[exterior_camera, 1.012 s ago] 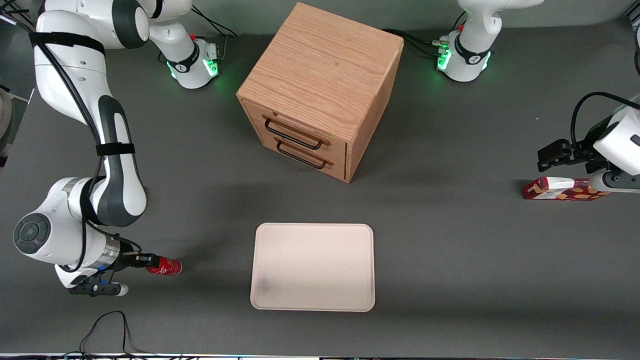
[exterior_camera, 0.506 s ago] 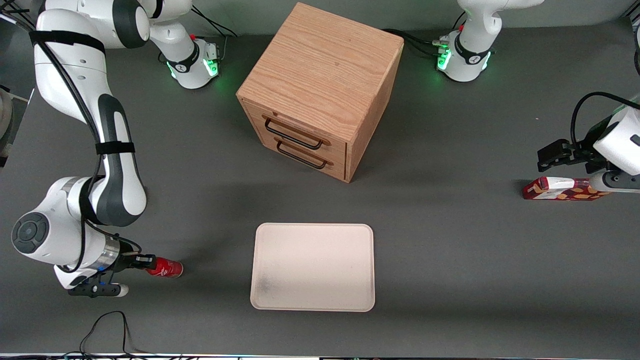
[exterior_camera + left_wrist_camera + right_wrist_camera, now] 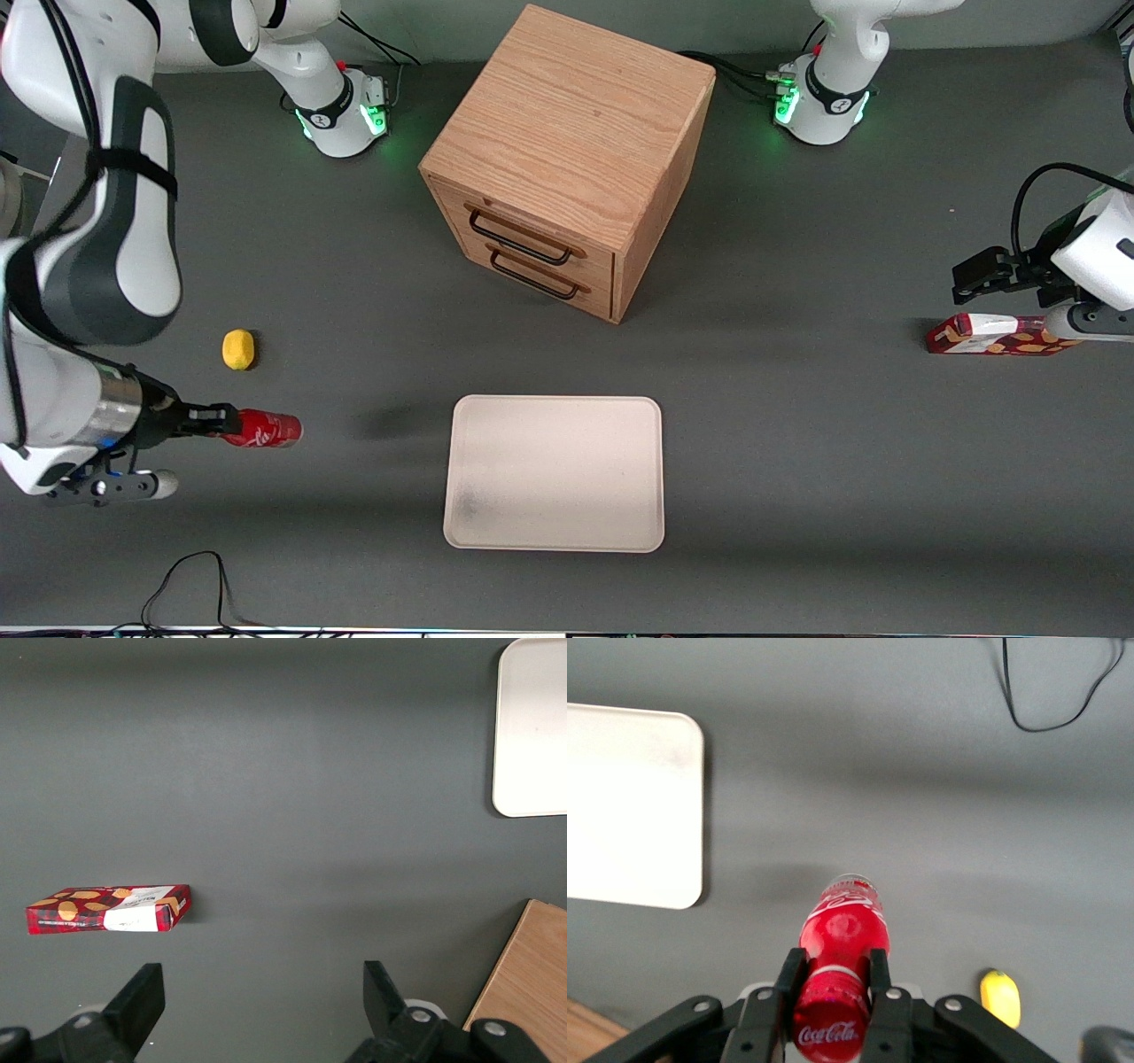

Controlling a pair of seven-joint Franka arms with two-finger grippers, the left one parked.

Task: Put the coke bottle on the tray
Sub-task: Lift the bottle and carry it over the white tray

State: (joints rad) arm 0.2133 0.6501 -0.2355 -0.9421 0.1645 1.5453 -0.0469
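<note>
The coke bottle (image 3: pixel 264 430) is small, glossy red, and hangs upright in my right gripper (image 3: pixel 221 417), held above the table at the working arm's end. In the right wrist view the fingers (image 3: pixel 789 974) are shut on the bottle's neck just below its red cap (image 3: pixel 830 1020), with the bottle body (image 3: pixel 843 926) pointing away from the camera. The cream-beige tray (image 3: pixel 554 474) lies flat on the table near the front camera, apart from the bottle, toward the table's middle. It also shows in the right wrist view (image 3: pixel 629 806).
A small yellow lemon-like object (image 3: pixel 237 348) lies on the table beside the gripper, farther from the front camera. A wooden two-drawer cabinet (image 3: pixel 567 159) stands farther back than the tray. A red-and-orange carton (image 3: pixel 997 335) lies at the parked arm's end. A black cable (image 3: pixel 190 576) loops at the table's front edge.
My right arm has risen and swung, lifting the coke bottle off the table. The yellow object, earlier hidden by the arm, is now uncovered.
</note>
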